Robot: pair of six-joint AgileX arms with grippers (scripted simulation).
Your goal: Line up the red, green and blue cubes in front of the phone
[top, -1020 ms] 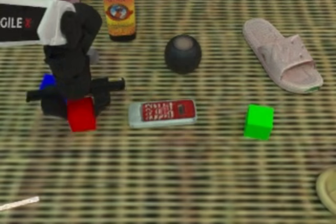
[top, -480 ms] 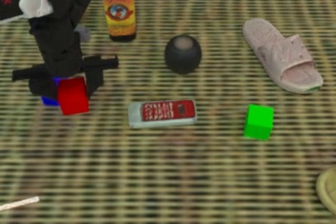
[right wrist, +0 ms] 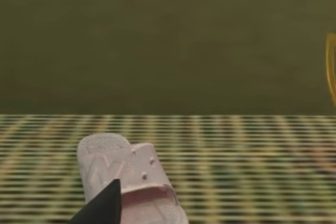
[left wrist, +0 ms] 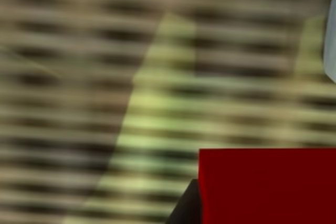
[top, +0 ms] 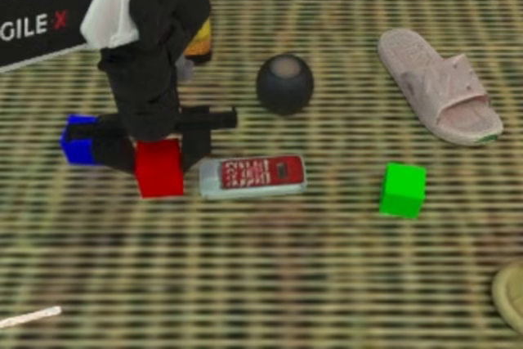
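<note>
- Woven worktop [top: 327,284], pink slipper [top: 441,87] at far right.
- Left pincer [top: 159,149] pinching red cube [top: 158,167], just left of phone [top: 253,176].
- Blue cube [top: 78,138] behind arm; green cube [top: 403,190] right of phone.
- Right pincer state: cannot tell.

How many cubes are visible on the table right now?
3. The red cube is in the left gripper beside the phone; the blue cube lies further left; the green cube sits right of the phone.

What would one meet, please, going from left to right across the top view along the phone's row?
Blue cube → red cube held in the left tool → phone → green cube.
</note>
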